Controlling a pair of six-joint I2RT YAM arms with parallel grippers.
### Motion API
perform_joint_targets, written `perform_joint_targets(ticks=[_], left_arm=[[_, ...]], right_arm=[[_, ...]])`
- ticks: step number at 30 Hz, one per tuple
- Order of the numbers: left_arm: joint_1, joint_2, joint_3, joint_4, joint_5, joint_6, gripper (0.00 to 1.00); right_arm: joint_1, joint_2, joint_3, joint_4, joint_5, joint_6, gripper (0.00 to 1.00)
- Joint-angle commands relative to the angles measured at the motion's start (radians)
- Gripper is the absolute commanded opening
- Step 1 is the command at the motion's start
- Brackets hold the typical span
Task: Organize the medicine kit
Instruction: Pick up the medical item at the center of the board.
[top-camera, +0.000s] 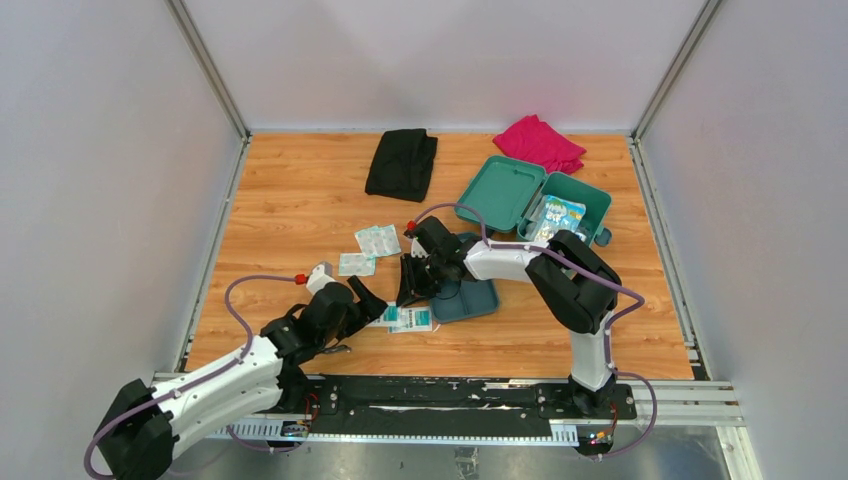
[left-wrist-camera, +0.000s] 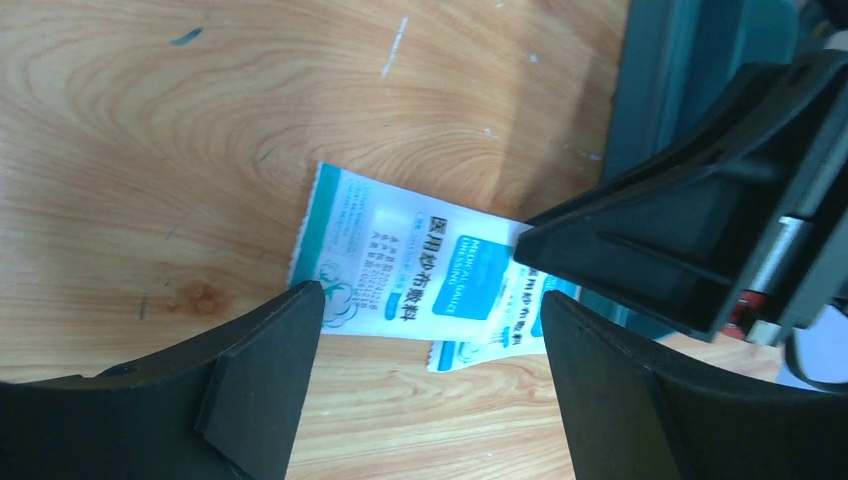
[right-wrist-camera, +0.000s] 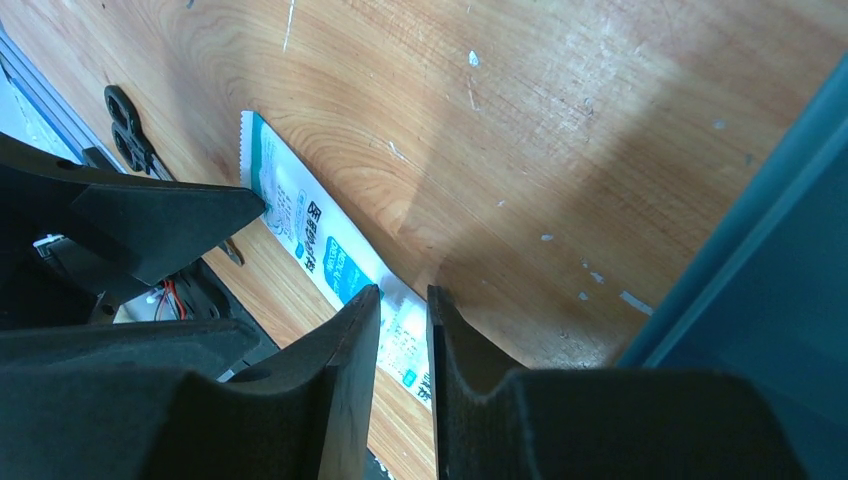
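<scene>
The teal medicine kit stands open at the back right, lid laid flat, a packet inside. Its darker inner tray lies on the table in front. Two white-and-teal gauze packets overlap left of the tray. My left gripper is open just above them; in the left wrist view its fingers straddle the packets. My right gripper points down at the second packet, jaws narrowly apart, closing on its edge. The top packet runs toward the left gripper's finger.
Two more gauze packets lie left of centre. A black folded cloth and a pink one rest at the back. The tray's edge is close beside my right fingers.
</scene>
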Motion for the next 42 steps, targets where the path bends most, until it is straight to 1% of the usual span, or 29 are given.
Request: perform_joint_targets(ticks=[1,3,8,12,14,18,21,23,25,28,29,32,34,35,38,42], left_arm=[[0.008,0.056,0.038,-0.046,-0.027,-0.002,0.86],[0.009,0.087,0.044,-0.043,-0.019,0.000,0.86],[0.009,0.155,0.025,0.023,0.022,-0.007,0.86],[0.009,0.156,0.033,0.018,0.020,0.000,0.86],[0.009,0.150,0.031,0.015,0.015,-0.001,0.86],[0.009,0.150,0.030,0.014,0.013,0.001,0.86],[0.009,0.148,0.030,0.019,0.015,0.005,0.86],[0.009,0.134,0.038,0.014,0.018,0.012,0.87],[0.009,0.097,0.056,-0.008,0.019,0.027,0.90],[0.009,-0.013,0.116,-0.064,0.018,0.071,0.97],[0.009,-0.050,0.149,-0.099,0.010,0.095,0.99],[0.009,-0.156,0.227,-0.202,-0.042,0.154,1.00],[0.009,-0.202,0.275,-0.279,-0.082,0.191,1.00],[0.009,-0.211,0.294,-0.315,-0.097,0.206,1.00],[0.009,-0.225,0.350,-0.404,-0.120,0.244,1.00],[0.009,-0.220,0.413,-0.481,-0.137,0.317,1.00]], right_arm=[[-0.011,0.007,-0.012,-0.039,0.005,0.004,0.29],[-0.011,0.011,-0.007,-0.036,-0.003,0.010,0.29],[-0.011,0.021,-0.005,-0.018,-0.023,0.023,0.28],[-0.011,0.025,-0.007,0.006,-0.044,0.035,0.27],[-0.011,0.022,-0.009,0.014,-0.049,0.038,0.25],[-0.012,0.011,-0.013,0.031,-0.054,0.038,0.16],[-0.012,-0.008,-0.017,0.033,-0.054,0.036,0.07],[-0.011,-0.025,-0.019,0.069,-0.053,0.034,0.00],[-0.011,-0.046,-0.025,0.079,-0.051,0.034,0.00],[-0.012,-0.095,-0.049,0.085,-0.016,0.043,0.00],[-0.012,-0.128,-0.067,0.089,0.012,0.049,0.00],[-0.011,-0.227,-0.125,0.093,0.107,0.068,0.00],[-0.011,-0.309,-0.176,0.087,0.206,0.093,0.00],[-0.012,-0.357,-0.205,0.074,0.268,0.104,0.00],[-0.006,-0.514,-0.328,0.055,0.455,0.205,0.00],[0.025,-0.726,-0.491,0.047,0.704,0.326,0.00]])
